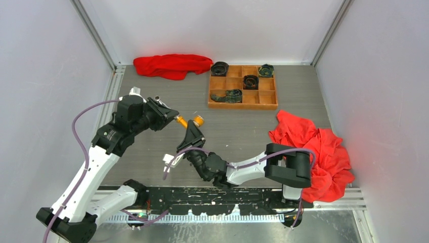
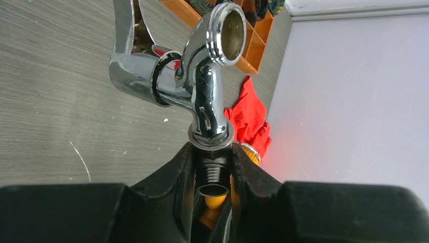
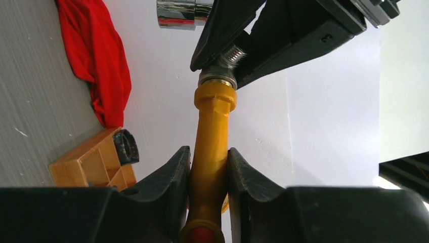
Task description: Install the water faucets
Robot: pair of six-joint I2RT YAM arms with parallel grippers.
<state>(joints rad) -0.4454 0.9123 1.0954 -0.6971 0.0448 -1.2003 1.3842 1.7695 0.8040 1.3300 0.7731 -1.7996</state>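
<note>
The left gripper (image 2: pixel 212 161) clamps the silver faucet (image 2: pixel 202 91) by its threads, the right gripper (image 3: pixel 209 154) pinches the orange faucet (image 3: pixel 215 104); rigid, probably slippery.

The divided tray (image 1: pixel 243 106) sits at the far middle of the worktop (image 1: pixel 243 129). Rolled items (image 1: pixel 250 81) lie in its two far corner compartments, a middle one and the near left. One cloth (image 1: pixel 172 66) lies left of it by the back wall, and another cloth (image 1: pixel 324 152) is heaped at the right. Before the tray, above the worktop, the handled faucet (image 2: pixel 202 96) in the left gripper (image 2: pixel 212 174) jaws meets the spouted faucet (image 3: pixel 212 136) end to end. The spouted faucet sits in the right gripper (image 3: pixel 208 159) jaws.
</note>
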